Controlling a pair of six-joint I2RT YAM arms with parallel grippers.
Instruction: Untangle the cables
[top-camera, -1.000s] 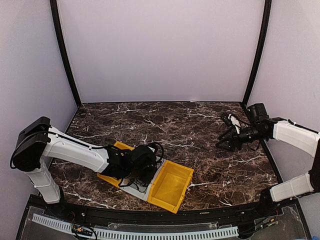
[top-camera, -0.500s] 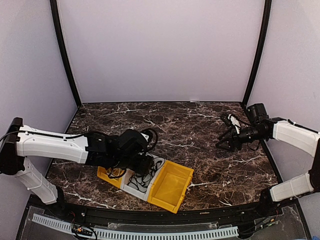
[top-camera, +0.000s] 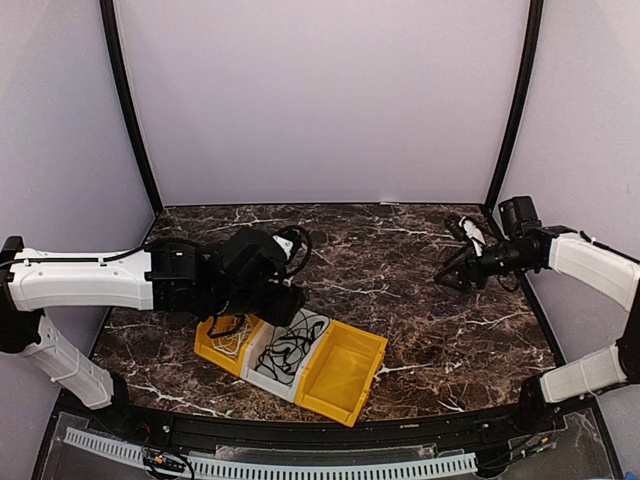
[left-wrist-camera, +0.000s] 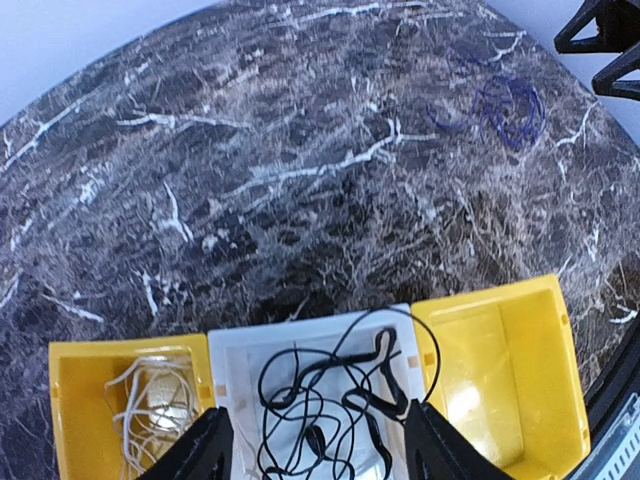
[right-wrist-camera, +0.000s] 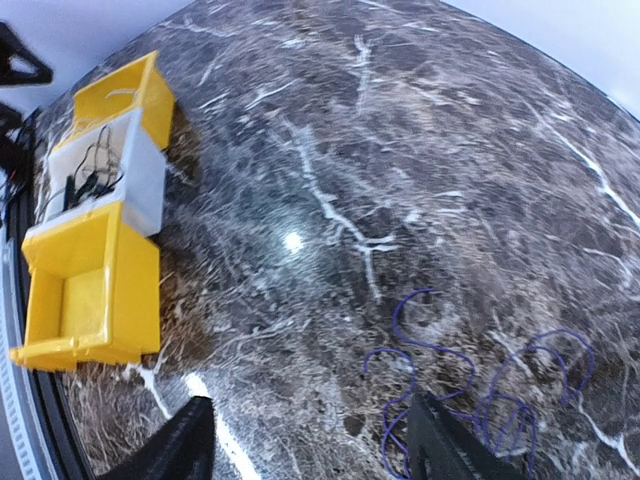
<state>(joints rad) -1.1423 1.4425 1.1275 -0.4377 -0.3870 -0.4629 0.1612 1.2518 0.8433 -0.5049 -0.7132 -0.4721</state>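
Hovering the left gripper wide open and empty over the white bin, with the black cable tangle lying straight below, between the fingertips, and sprawling with no clear long axis. Holding the right gripper likewise spread and empty, with the blue cable lying on the table, off-centre beside one finger. Judging each arm nearest its own cable.

White-shelled, black-jointed arms carry a black left end effector and right end effector.
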